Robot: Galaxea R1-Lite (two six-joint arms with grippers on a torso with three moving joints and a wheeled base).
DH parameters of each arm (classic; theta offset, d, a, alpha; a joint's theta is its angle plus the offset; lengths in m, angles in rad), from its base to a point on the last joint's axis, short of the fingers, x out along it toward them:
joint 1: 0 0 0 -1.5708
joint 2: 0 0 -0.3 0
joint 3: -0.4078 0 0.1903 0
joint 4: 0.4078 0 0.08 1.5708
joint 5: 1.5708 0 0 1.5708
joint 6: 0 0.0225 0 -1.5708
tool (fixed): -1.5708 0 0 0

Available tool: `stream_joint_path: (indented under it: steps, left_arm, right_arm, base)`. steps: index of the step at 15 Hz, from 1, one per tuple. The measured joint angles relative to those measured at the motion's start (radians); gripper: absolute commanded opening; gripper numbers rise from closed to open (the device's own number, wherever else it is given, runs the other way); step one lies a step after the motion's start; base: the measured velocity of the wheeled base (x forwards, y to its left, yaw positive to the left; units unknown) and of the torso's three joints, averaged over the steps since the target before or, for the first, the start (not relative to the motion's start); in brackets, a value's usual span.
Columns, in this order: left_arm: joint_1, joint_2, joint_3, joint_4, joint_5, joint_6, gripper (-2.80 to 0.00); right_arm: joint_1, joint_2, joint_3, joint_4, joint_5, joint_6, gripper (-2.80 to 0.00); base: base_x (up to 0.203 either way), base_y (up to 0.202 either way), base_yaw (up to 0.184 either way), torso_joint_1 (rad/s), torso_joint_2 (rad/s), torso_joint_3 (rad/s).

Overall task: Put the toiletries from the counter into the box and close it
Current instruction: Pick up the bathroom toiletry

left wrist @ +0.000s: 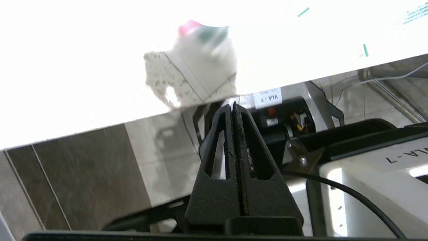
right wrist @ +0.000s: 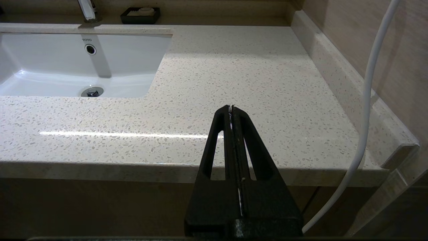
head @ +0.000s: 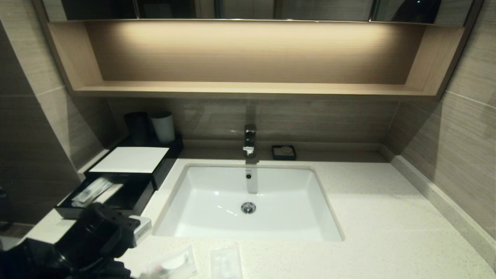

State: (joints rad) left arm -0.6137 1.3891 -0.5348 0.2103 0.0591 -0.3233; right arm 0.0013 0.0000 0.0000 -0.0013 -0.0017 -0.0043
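Drawer [head: 116, 195] of the black box [head: 162, 166] stands pulled out toward the front at the far left of the surface [head: 368, 217], and two long thin packets lie inside it side by side. A flat white panel [head: 131, 159] covers the top of the box, and behind it stand a dark cup [head: 136, 126] and a white cup [head: 163, 126]. Two more wrapped toiletries lie on the surface's near edge, in front of the white sink [head: 248, 201]: a squarish packet with a white round disc [head: 174, 263] and, just to its right, a small rectangular packet [head: 226, 262].

The left arm's black wrist housing fills the lower left corner of the head view, just in front of the open drawer and close to the squarish packet. The left tool [left wrist: 233, 108] has its fingers pressed together with nothing between them; its wrist view shows it pointing across the surface's pale edge, with the disc packet [left wrist: 197, 63] lying blurred just beyond the tips.

The right tool [right wrist: 231, 108] hangs parked off the front edge of the surface on the right side of the sink, its fingers together and empty. A faucet [head: 250, 140] rises behind the sink, and a small black square dish [head: 284, 152] sits to its right by the wall.
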Motion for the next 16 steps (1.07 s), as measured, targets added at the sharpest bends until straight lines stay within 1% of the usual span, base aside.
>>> stream_joint_path:
  steps: [2, 4, 7, 9, 11, 14, 16]
  left_arm:
    - [0.023, -0.008, 0.046, -0.087, -0.011, 0.048, -2.8]
    - [0.046, -0.013, 0.072, -0.154, -0.048, 0.078, -2.8]
    - [0.069, -0.016, 0.083, -0.176, -0.068, 0.116, -2.8]
    - [0.072, -0.015, 0.089, -0.193, -0.068, 0.121, -2.8]
    - [0.078, -0.008, 0.109, -0.236, -0.069, 0.13, -2.8]
    - [0.114, 0.008, 0.147, -0.303, -0.072, 0.17, -2.8]
    - [0.125, 0.013, 0.162, -0.331, -0.096, 0.181, -2.8]
  right_arm:
    - [0.0, 0.0, 0.0, 0.0, 0.0, 0.0, -2.8]
    - [0.0, 0.0, 0.0, 0.0, 0.0, 0.0, -2.8]
    - [0.0, 0.0, 0.0, 0.0, 0.0, -0.001, -2.8]
    - [0.0, 0.0, 0.0, 0.0, 0.0, -0.001, -2.8]
    - [0.0, 0.0, 0.0, 0.0, 0.0, 0.0, -2.8]
    - [0.0, 0.0, 0.0, 0.0, 0.0, -0.001, -2.8]
    - [0.0, 0.0, 0.0, 0.0, 0.0, -0.001, -2.8]
  base:
    - [0.0, 0.0, 0.0, 0.0, 0.0, 0.0]
    - [0.0, 0.0, 0.0, 0.0, 0.0, 0.0]
    - [0.0, 0.0, 0.0, 0.0, 0.0, 0.0]
    - [0.0, 0.0, 0.0, 0.0, 0.0, 0.0]
    - [0.0, 0.0, 0.0, 0.0, 0.0, 0.0]
    - [0.0, 0.0, 0.0, 0.0, 0.0, 0.0]
    - [0.0, 0.0, 0.0, 0.0, 0.0, 0.0]
